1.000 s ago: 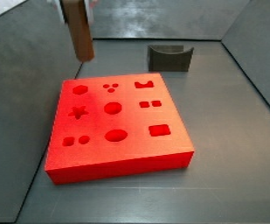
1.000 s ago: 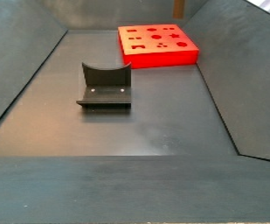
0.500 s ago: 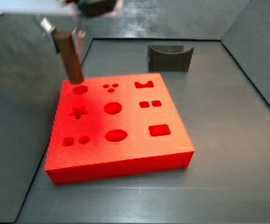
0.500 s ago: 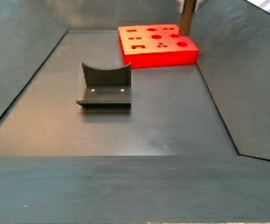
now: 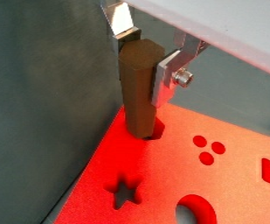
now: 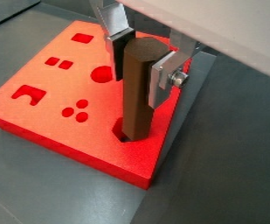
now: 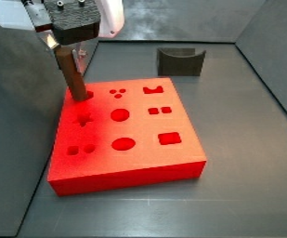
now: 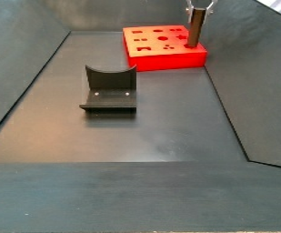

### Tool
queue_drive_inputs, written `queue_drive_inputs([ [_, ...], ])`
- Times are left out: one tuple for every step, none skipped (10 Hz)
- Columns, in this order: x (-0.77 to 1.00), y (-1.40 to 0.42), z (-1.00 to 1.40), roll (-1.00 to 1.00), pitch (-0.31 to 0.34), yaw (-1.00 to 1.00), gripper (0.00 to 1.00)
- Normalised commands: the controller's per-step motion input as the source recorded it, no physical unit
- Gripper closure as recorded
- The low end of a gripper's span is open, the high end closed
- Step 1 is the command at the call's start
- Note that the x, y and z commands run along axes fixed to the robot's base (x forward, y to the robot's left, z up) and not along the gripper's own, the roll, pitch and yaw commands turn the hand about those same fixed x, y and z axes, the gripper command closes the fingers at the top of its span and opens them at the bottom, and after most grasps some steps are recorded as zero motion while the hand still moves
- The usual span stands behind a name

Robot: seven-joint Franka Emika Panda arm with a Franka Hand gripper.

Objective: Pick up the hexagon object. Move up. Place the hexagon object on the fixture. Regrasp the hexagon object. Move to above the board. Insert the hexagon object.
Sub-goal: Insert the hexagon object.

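Standing upright with its lower end only partly over the hexagonal cut-out at a corner of the flat red-orange board, the brown rod-like hexagon object gripped by the closed gripper should be shifted sideways over the cut-out, then lowered, kept vertical, before being released.

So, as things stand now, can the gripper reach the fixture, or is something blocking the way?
Probably not freely: the gripper is shut on the hexagon object, whose lower end sits at the edge of a hole of the board. The fixture itself stands apart, uncovered.
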Motion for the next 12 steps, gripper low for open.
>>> queue_drive_inputs([
  [0.21, 0.16, -0.46, 0.00, 0.000, 0.01, 1.00],
  [0.34, 0.23, -0.50, 0.00, 0.031, 0.00, 1.00],
  [0.46, 0.44, -0.51, -0.05, 0.034, 0.00, 1.00],
  [0.46, 0.10, -0.58, 0.00, 0.026, -0.17, 1.00],
  [0.45, -0.07, -0.68, 0.00, 0.000, -0.47, 1.00],
  [0.02, -0.35, -0.67, 0.00, -0.036, -0.71, 1.00],
  [-0.35, -0.34, -0.58, 0.06, -0.037, -0.48, 1.00],
  [-0.49, -0.10, -0.59, 0.13, -0.066, 0.00, 1.00],
  [-0.50, -0.05, -0.66, 0.21, -0.084, 0.23, 1.00],
  [-0.45, 0.00, -0.72, 0.22, -0.109, 0.39, 1.00],
  [-0.51, 0.00, -0.71, 0.19, -0.106, 0.40, 1.00],
  [-0.33, 0.00, -0.17, -0.02, -0.017, 0.04, 1.00],
])
